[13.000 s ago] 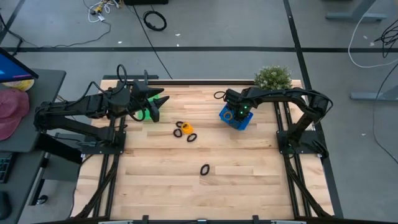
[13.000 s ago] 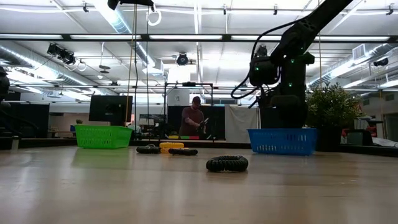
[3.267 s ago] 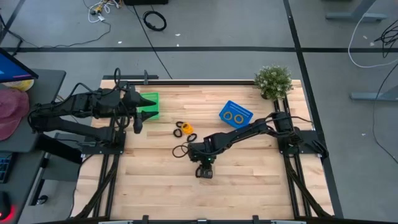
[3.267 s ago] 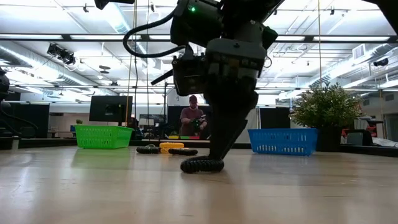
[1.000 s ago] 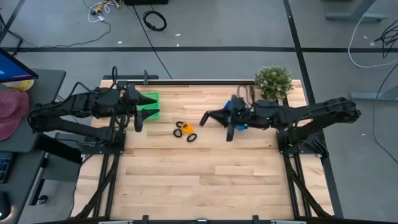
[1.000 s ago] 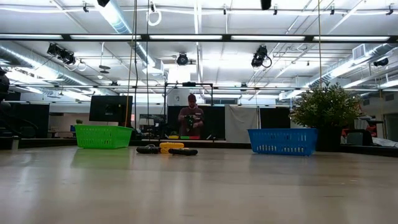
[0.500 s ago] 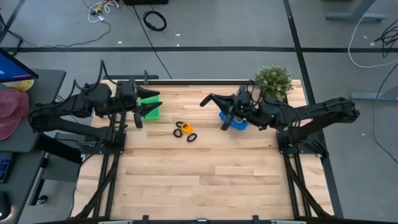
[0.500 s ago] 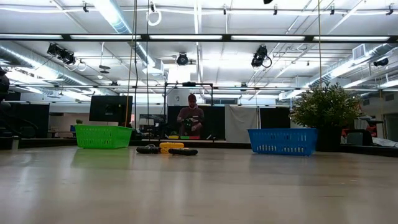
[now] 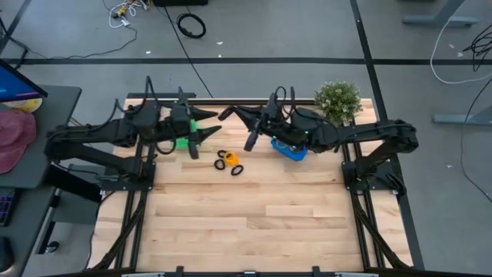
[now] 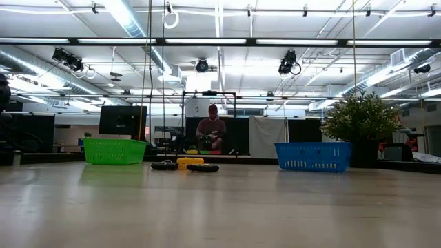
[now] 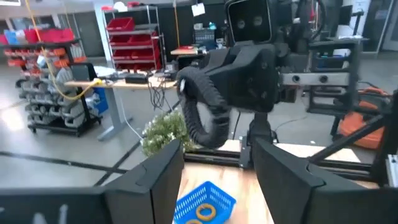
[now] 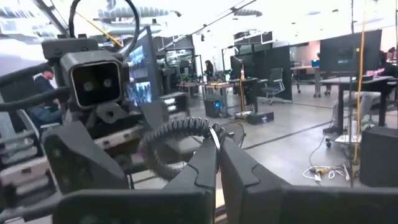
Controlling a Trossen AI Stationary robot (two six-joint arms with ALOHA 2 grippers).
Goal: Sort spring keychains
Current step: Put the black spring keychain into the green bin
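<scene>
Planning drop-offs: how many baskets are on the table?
2: the green basket on the left arm's side, the blue basket beside the plant. No others visible.

A: Table (image 9: 254, 223): pale wood planks, smooth, faint sheen. Blue basket (image 10: 313, 156) and green basket (image 10: 114, 151): plastic lattice, glossy.

B: Black spring keychain (image 12: 177, 134) in right gripper (image 12: 217, 152): ribbed coil, matt, rubbery. Gripper fingers (image 12: 205, 163): dark matt plastic.

A: Orange keychains in blue basket (image 11: 200, 210): shiny coiled plastic. Plant (image 9: 337, 98): fuzzy, dull foliage.
</scene>
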